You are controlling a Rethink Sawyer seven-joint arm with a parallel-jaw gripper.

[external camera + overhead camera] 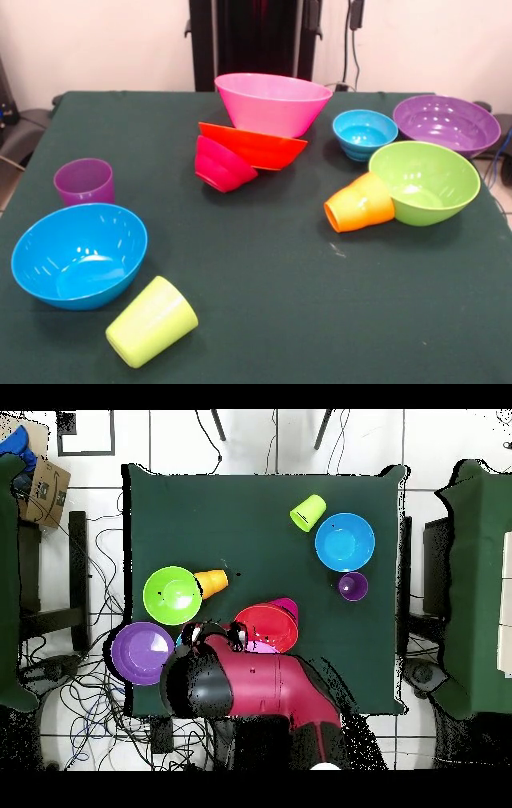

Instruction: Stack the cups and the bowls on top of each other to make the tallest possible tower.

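Centrally, toward the upper middle of the front view, the tower point(256, 132) leans: a small red bowl point(222, 165) lies tipped on its side at the bottom left, a wide orange bowl point(254, 146) tilts against it, and a big pink bowl point(272, 103) sits highest. To the right of it a small light blue bowl point(365, 134) stands upright, with a purple bowl point(446, 124) at the upper right edge. Below these, a lime green bowl point(424, 182) rests upright and an orange cup point(359, 203) lies on its side touching that bowl's left wall. At the left, a purple cup point(84, 182) stands upright just above a large blue bowl point(79, 254); a lime green cup point(152, 321) lies tipped at the lower left, close to the blue bowl. All sit on the dark green table point(272, 288). In the overhead view the red and black arm point(262, 689) reaches in from the bottom centre and covers part of the tower; I cannot tell how the claw stands.
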